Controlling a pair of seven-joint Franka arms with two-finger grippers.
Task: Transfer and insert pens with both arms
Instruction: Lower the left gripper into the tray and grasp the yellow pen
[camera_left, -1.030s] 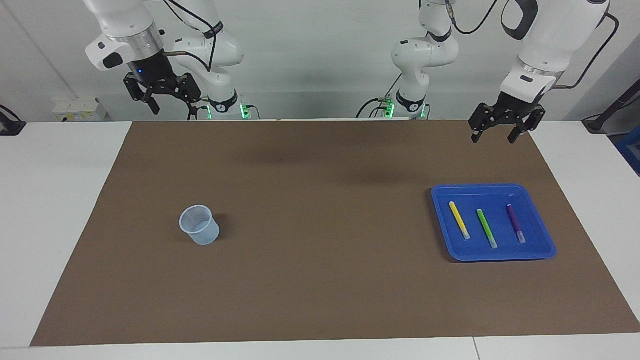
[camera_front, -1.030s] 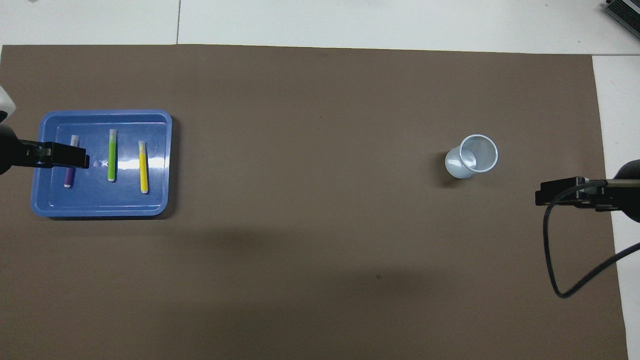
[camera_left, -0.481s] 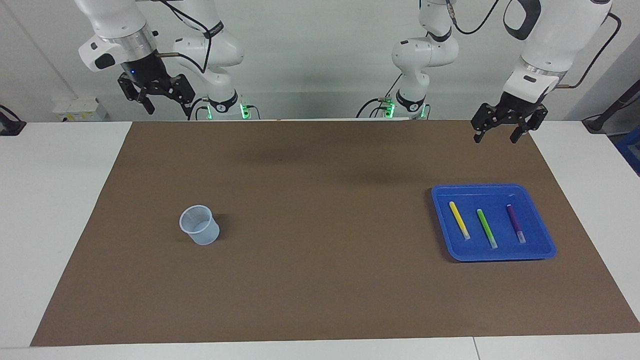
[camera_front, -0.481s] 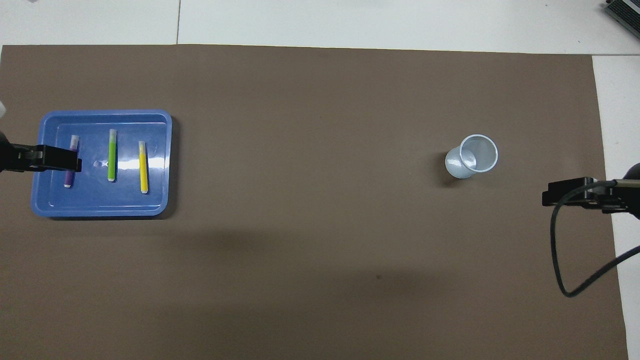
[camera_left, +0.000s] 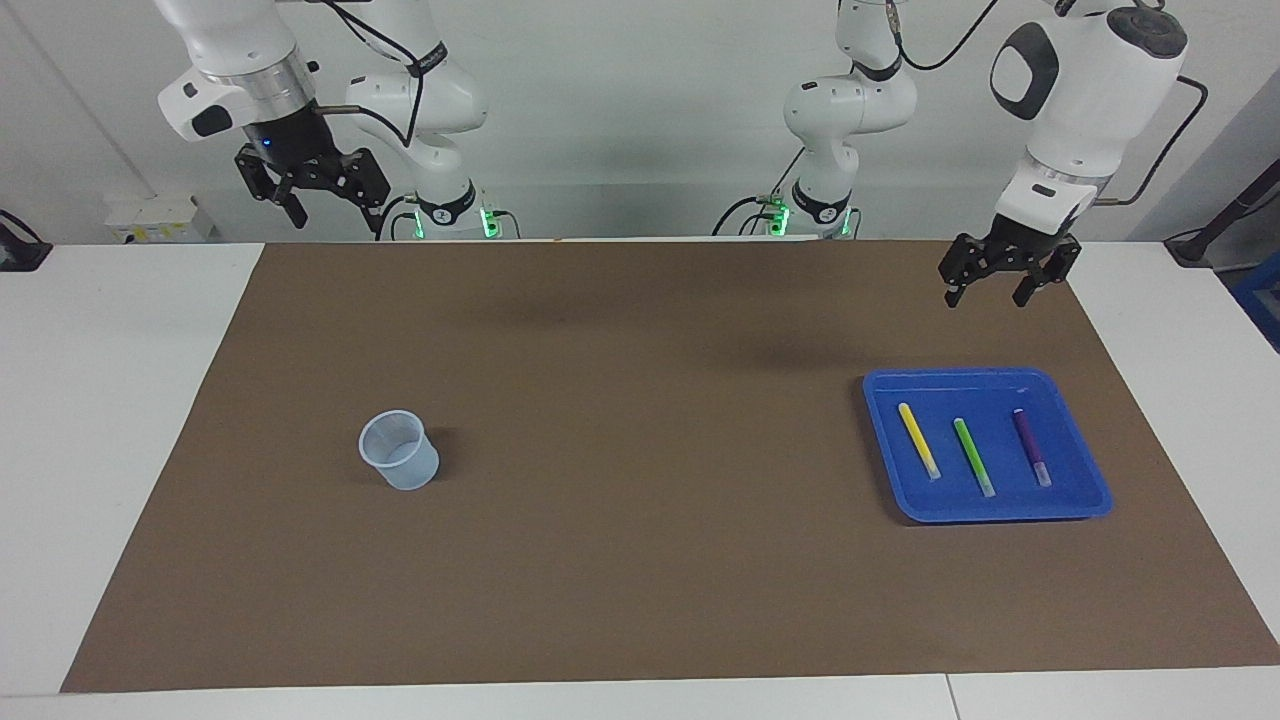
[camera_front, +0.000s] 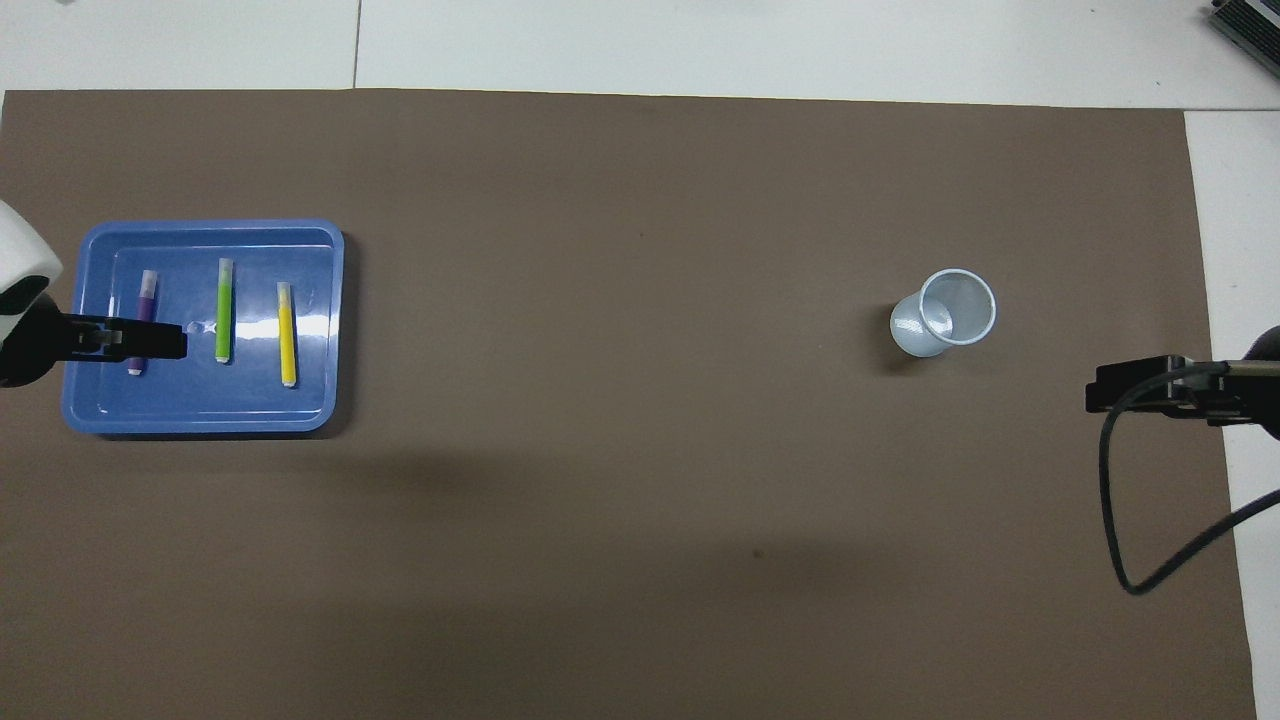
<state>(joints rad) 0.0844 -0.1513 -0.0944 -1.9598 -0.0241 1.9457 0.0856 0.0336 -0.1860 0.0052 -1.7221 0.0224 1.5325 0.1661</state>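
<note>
Three pens lie side by side in a blue tray (camera_left: 1000, 512): yellow (camera_left: 918, 440), bright green (camera_left: 973, 457) and purple (camera_left: 1031, 446). In the overhead view they show as yellow (camera_front: 287, 333), green (camera_front: 224, 323) and purple (camera_front: 147, 295). My left gripper (camera_left: 985, 297) is open and empty, raised well above the tray. From overhead, the left gripper (camera_front: 130, 340) covers part of the purple pen. My right gripper (camera_left: 335, 208) is open and empty, held high at the right arm's end of the table, and it also shows in the overhead view (camera_front: 1130, 385).
A pale translucent plastic cup (camera_left: 400, 450) stands upright on the brown mat (camera_left: 640, 560) toward the right arm's end; it also shows in the overhead view (camera_front: 945, 312). The tray (camera_front: 200, 422) sits at the left arm's end. White tabletop borders the mat.
My left gripper has come down a little and shifted over the tray's purple pen. My right gripper shifted slightly sideways a second ago and has since held still. Pens, tray and cup have not moved.
</note>
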